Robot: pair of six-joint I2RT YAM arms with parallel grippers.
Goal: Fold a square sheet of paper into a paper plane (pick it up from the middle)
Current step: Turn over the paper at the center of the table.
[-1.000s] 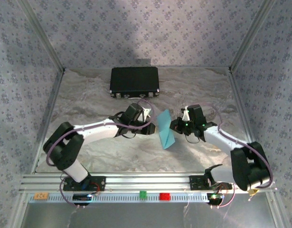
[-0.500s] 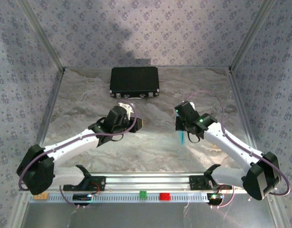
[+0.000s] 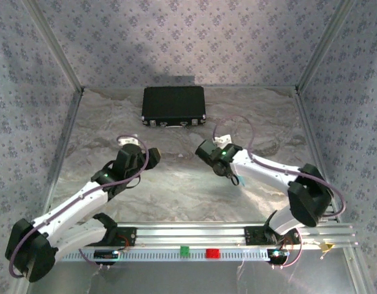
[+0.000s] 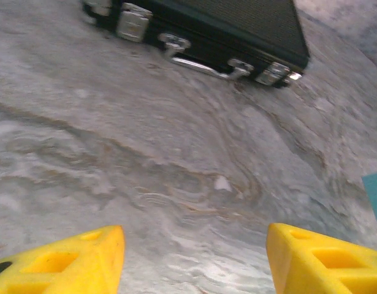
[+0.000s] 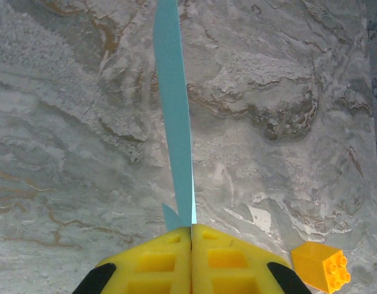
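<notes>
The square sheet of paper is light-blue, seen edge-on and running up from my right gripper [image 5: 191, 236]. That gripper's yellow fingers are shut on its near end, above the marbled table. In the top view the right gripper [image 3: 205, 149] is near the table's middle, pointing left. My left gripper [image 3: 144, 153] is apart from it to the left. In the left wrist view the left gripper [image 4: 194, 263] stands open with nothing between its yellow fingertips [image 4: 72, 263]. A light-blue paper edge [image 4: 376, 205] shows at that view's right border.
A black case [image 3: 173, 105] with metal latches lies at the back of the table, seen again as the case [image 4: 225, 24]. A small orange block [image 5: 320, 264] lies on the table beside the right fingers. Green [image 3: 184, 250] and red [image 3: 212, 252] blocks sit on the front rail.
The left gripper has opened, let go of the paper and drawn back to the left. The right gripper has lifted the paper a little and turned it.
</notes>
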